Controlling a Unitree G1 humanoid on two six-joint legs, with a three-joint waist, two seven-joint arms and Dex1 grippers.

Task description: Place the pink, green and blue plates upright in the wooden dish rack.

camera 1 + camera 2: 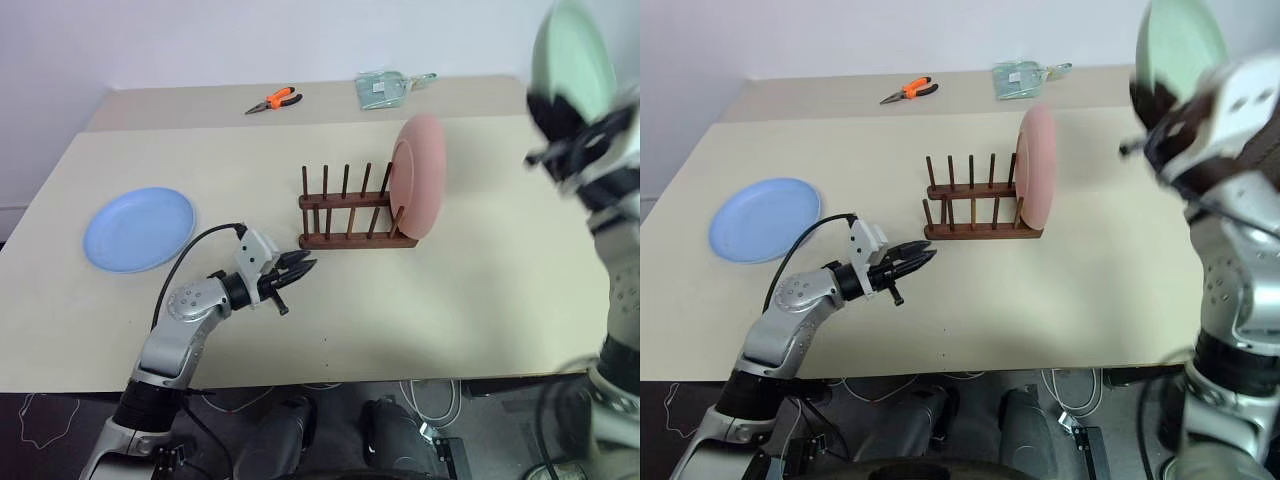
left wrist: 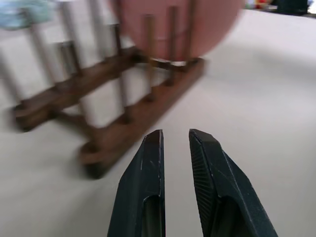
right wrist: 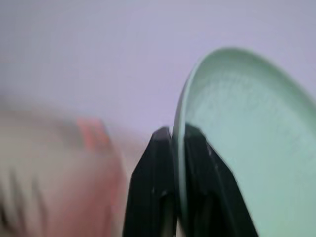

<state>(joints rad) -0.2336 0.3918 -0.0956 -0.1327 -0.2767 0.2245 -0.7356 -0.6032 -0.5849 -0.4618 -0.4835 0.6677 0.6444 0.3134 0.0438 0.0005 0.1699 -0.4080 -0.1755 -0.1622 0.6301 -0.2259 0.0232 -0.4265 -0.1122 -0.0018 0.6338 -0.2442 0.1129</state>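
The pink plate (image 1: 420, 175) stands upright in the right end slot of the wooden dish rack (image 1: 345, 215) at the table's middle. Off to the left the blue plate (image 1: 138, 228) lies flat on the table. High at the right, my right gripper (image 3: 174, 131) is shut on the rim of the green plate (image 1: 572, 55), holding it raised on edge well above the table. My left gripper (image 1: 300, 268) hovers low just left of the rack's near-left corner, pointing at it, fingers a narrow gap apart with nothing between them.
Orange-handled pliers (image 1: 275, 100) and a pale green packet (image 1: 385, 88) lie at the back of the table. The rack's left slots hold no plates. Bare tabletop (image 1: 480, 300) stretches in front of and to the right of the rack.
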